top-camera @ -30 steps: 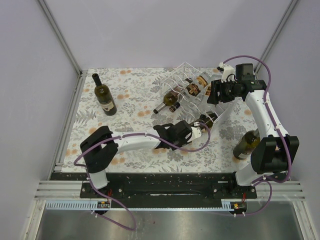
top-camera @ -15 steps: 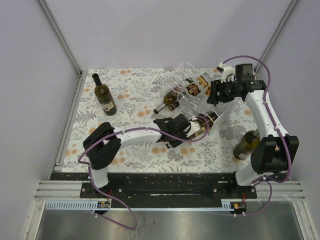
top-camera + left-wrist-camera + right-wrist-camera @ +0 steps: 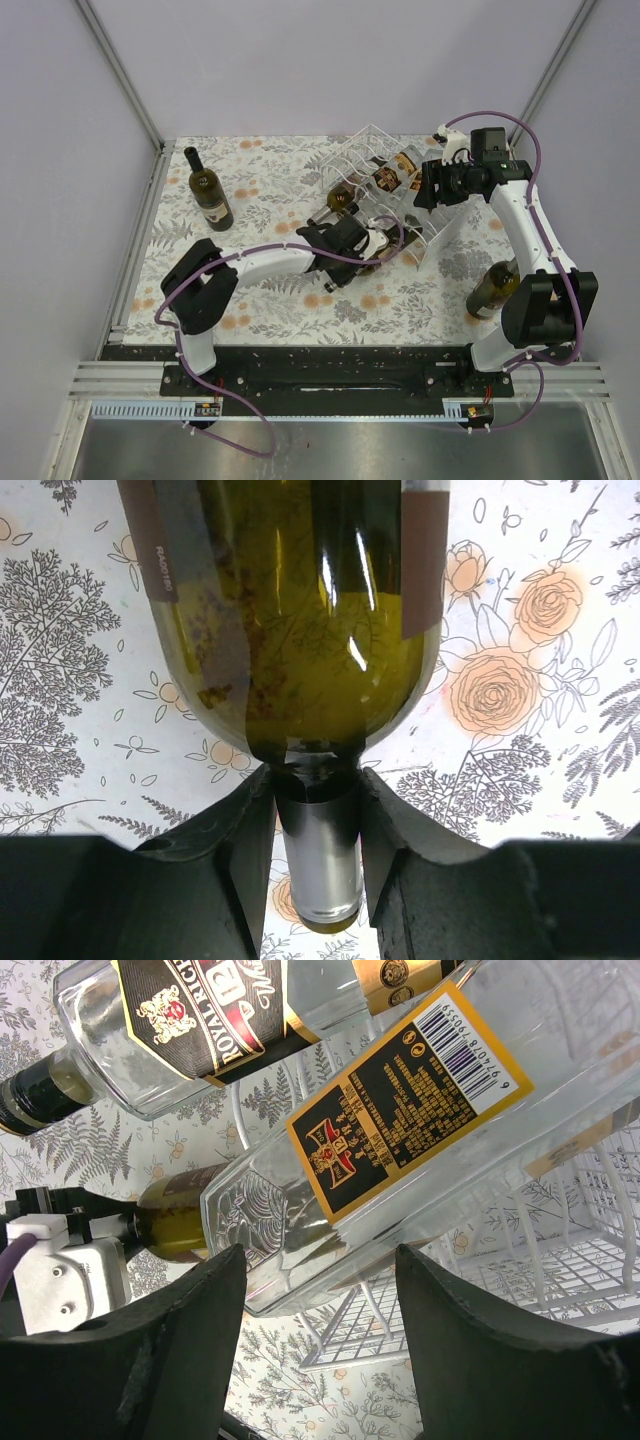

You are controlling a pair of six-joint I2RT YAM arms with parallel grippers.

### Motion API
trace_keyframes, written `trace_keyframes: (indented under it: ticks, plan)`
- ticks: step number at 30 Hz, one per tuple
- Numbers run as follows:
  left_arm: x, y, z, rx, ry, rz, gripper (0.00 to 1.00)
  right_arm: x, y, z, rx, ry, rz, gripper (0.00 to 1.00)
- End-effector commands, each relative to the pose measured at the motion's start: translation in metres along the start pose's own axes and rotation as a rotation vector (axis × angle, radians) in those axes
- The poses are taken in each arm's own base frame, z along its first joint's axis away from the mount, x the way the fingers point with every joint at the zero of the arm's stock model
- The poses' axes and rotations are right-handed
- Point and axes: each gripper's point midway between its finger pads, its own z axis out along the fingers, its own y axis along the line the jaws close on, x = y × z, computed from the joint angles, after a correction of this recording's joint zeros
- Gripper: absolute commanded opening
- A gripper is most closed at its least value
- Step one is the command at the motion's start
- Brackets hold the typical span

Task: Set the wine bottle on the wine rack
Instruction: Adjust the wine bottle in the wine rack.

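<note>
In the left wrist view my left gripper (image 3: 318,810) is shut on the silver-capped neck of the olive-green wine bottle (image 3: 300,630), whose body stretches away over the flowered cloth. From above, the left gripper (image 3: 368,242) holds it low at the front of the clear wine rack (image 3: 365,150). The right wrist view shows the same wine bottle (image 3: 170,1228) lying under a clear, yellow-labelled bottle (image 3: 400,1130) on the wine rack (image 3: 590,1250). My right gripper (image 3: 320,1300) is open, its fingers (image 3: 180,1340) on either side of that clear bottle's base.
A dark-labelled bottle (image 3: 180,1020) also lies on the rack, its neck (image 3: 335,205) sticking out to the left. A green bottle (image 3: 208,188) stands on the cloth at far left. Another green bottle (image 3: 493,287) stands by the right arm's base.
My left gripper has carried the wine bottle away from the near edge and leftward, along the rack's front. The right arm has not moved.
</note>
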Motion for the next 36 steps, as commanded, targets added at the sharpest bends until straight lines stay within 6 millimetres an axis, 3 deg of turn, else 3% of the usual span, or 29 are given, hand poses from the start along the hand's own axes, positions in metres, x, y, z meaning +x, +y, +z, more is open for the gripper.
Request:
trace_keyframes:
  ticks: [1, 15, 28, 36]
  plan:
    - [-0.053, -0.013, -0.031, 0.078, -0.152, -0.006, 0.0, 0.029, -0.005, 0.002, 0.032, 0.103, 0.005, 0.68]
    - [-0.081, -0.026, -0.016, 0.186, -0.13, -0.086, 0.0, 0.03, -0.004, 0.0, 0.033, 0.102, 0.003, 0.68]
    - [-0.1, -0.008, -0.009, 0.176, -0.155, -0.155, 0.0, 0.03, -0.004, -0.001, 0.034, 0.103, 0.004, 0.68]
    - [-0.108, -0.002, 0.006, 0.151, -0.151, -0.171, 0.0, 0.031, -0.005, 0.001, 0.033, 0.107, 0.005, 0.68]
